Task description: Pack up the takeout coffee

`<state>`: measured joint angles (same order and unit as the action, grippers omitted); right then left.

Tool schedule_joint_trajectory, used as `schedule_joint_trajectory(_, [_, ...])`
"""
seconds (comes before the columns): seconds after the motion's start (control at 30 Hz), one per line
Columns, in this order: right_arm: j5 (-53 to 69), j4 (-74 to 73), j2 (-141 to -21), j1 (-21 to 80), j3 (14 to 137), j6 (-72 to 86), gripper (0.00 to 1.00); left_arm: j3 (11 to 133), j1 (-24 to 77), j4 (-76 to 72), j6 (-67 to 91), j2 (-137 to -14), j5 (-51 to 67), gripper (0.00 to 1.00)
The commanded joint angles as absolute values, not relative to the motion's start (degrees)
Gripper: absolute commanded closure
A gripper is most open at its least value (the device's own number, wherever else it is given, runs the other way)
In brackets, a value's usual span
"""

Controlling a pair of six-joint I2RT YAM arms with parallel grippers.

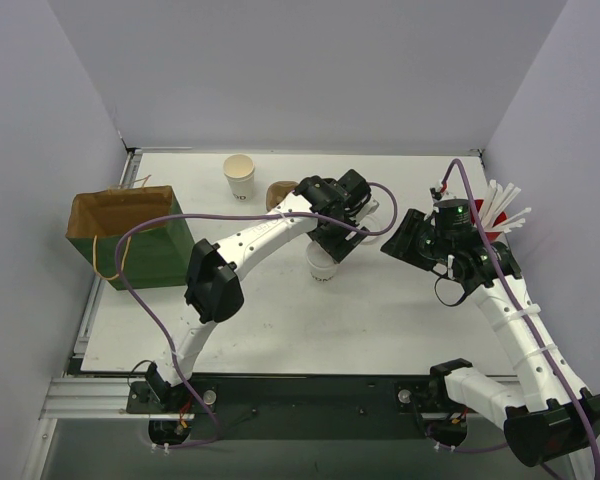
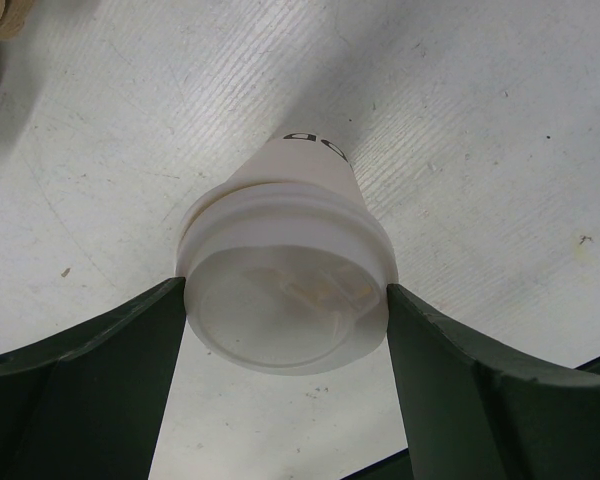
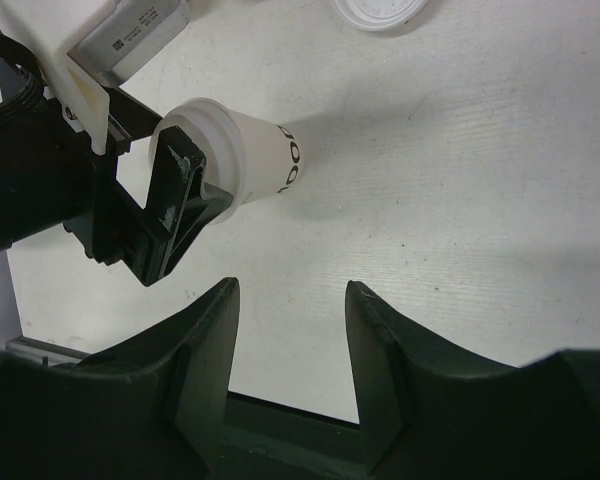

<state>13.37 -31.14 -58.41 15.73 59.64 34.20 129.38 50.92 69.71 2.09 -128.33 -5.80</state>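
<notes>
A white paper cup with a whitish plastic lid (image 2: 285,300) sits between my left gripper's (image 2: 285,325) dark fingers, which press on both sides of the lid. It shows in the top view (image 1: 320,266) at the table's middle and in the right wrist view (image 3: 255,165). I cannot tell whether its base touches the table. A second cup (image 1: 239,175), open and tan inside, stands at the back. My right gripper (image 3: 290,300) is open and empty, hovering to the right of the held cup, and shows in the top view (image 1: 402,240).
A green paper bag (image 1: 130,235), open at the top, stands at the left. The brown cardboard carrier (image 1: 280,191) lies behind my left gripper. A red cup of white straws (image 1: 497,222) stands at the right. A loose lid (image 3: 380,8) lies beyond the held cup.
</notes>
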Motion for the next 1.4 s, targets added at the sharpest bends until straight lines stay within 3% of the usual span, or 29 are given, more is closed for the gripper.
schedule_joint_trajectory(0.0, [13.71, -31.73, -57.83, 15.38, 59.41, 33.22, 0.58, 132.01, 51.06, 69.61, 1.05, -129.20, -5.54, 0.15])
schedule_joint_trajectory(0.07, [13.71, -31.64, -57.83, 15.38, 59.41, 33.22, 0.58, 132.19, 51.06, 69.35, 1.05, -129.20, -5.54, 0.13])
schedule_joint_trajectory(0.13, [13.71, -31.64, -57.75, 15.38, 59.50, 33.22, 0.58, 132.36, 50.98, 69.08, 0.97, -129.02, -5.71, 0.05])
schedule_joint_trajectory(1.03, [14.06, -31.82, -58.62, 15.29, 59.50, 33.40, 0.58, 134.30, 49.66, 66.01, 0.97, -123.49, -1.85, 0.03])
schedule_joint_trajectory(1.37, [14.33, -31.12, -60.82, 15.73, 59.76, 33.84, 0.58, 130.61, 45.97, 60.39, 5.26, -116.29, -1.84, 0.03])
